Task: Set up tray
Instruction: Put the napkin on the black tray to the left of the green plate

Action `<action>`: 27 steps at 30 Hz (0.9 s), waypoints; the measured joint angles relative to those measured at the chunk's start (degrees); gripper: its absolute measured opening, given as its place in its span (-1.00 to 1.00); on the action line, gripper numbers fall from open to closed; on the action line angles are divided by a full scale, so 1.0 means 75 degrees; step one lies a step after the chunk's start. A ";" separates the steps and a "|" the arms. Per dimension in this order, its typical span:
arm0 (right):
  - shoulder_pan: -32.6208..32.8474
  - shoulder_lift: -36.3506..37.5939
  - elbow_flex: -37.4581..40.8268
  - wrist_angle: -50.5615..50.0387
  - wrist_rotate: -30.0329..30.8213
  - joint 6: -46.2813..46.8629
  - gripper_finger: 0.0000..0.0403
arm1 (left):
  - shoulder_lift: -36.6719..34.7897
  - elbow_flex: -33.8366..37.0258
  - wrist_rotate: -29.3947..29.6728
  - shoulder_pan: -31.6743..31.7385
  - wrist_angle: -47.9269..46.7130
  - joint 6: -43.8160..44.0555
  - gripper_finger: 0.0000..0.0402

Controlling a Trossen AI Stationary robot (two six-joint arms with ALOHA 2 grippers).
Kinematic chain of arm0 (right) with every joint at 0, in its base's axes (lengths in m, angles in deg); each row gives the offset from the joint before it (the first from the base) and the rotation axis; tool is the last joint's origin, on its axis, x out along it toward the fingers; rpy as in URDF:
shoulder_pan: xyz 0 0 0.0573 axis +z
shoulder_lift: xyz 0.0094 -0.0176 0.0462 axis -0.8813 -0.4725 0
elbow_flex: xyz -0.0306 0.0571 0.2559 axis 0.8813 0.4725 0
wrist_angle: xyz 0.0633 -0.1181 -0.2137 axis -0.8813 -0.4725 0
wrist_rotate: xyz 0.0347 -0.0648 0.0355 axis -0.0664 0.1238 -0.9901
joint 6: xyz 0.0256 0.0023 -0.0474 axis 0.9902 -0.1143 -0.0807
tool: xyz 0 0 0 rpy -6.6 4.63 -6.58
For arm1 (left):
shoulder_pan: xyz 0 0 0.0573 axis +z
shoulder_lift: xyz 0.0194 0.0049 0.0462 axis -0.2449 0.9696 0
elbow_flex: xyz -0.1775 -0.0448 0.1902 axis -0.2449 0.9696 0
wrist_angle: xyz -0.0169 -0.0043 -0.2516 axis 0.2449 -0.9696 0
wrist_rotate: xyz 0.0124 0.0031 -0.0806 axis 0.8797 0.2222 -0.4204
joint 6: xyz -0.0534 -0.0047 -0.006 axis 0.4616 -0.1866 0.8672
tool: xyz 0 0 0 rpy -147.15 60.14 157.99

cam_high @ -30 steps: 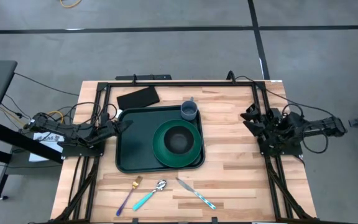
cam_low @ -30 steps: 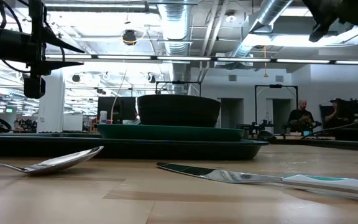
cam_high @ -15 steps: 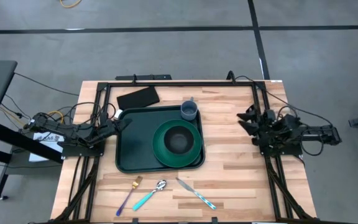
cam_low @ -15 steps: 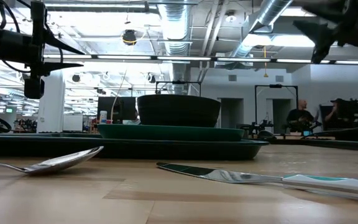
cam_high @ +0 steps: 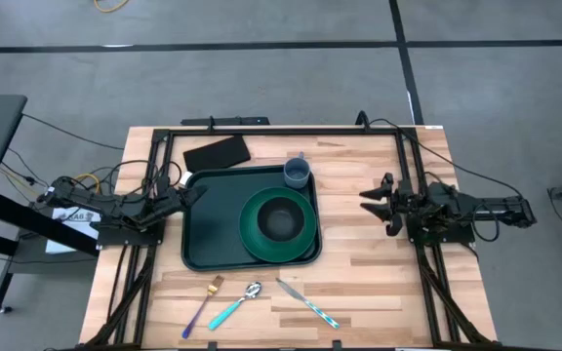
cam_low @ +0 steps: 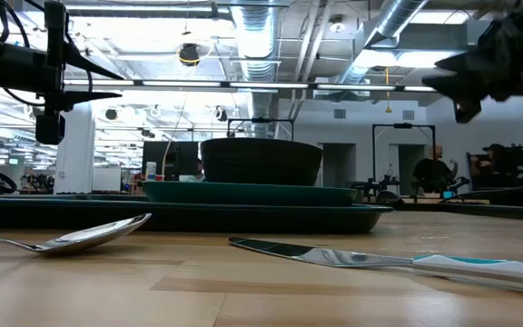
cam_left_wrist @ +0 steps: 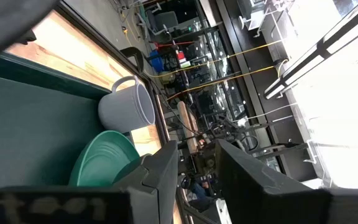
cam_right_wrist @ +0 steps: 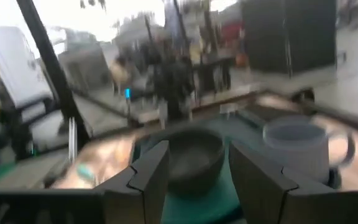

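Note:
The dark green tray lies at the table's middle. On it sit a green plate holding a dark bowl, and a grey cup at its far right corner. My left gripper hangs open over the tray's left rim, with its fingers apart in the left wrist view. My right gripper is open above bare wood right of the tray and points at it. The right wrist view shows its fingers apart, with the bowl and the cup ahead.
A flat black rectangle lies on the table beyond the tray's far left corner. A fork, a spoon and a knife lie in a row near the table's near edge. Bare wood stretches right of the tray.
My right gripper has swung from the table's right edge toward the tray, turning to point at it, and has come lower in the low view. The left arm and the things on the table have kept still.

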 joint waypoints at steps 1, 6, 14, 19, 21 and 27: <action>-0.0015 -0.0001 -0.0036 -0.0222 -0.0081 0.0032 -0.21 | 0.0000 0.0000 -0.0003 0.0000 0.0000 0.0000 -0.51; -0.0213 -0.0017 -0.0160 -0.0666 -0.0539 -0.0137 -0.21 | 0.0000 0.0000 -0.0043 -0.0002 0.0000 -0.0179 -0.51; -0.0525 -0.0015 -0.0207 -0.0775 -0.0536 -0.0035 -0.22 | 0.0000 0.0000 -0.0114 -0.0001 0.0003 -0.0345 -0.51; -0.0525 -0.0015 -0.0198 -0.0397 -0.0302 -0.0032 -0.27 | 0.0000 0.0000 -0.0207 -0.0003 0.0009 -0.0661 -0.51; -0.0525 -0.0015 -0.0118 -0.0103 -0.0279 -0.0032 -0.29 | 0.0000 0.0000 -0.0209 0.0000 0.0009 -0.0657 -0.51; -0.0525 -0.0023 0.0070 0.0427 -0.0246 0.0029 -0.36 | 0.0000 0.0000 -0.0238 -0.0002 0.0009 -0.0638 -0.51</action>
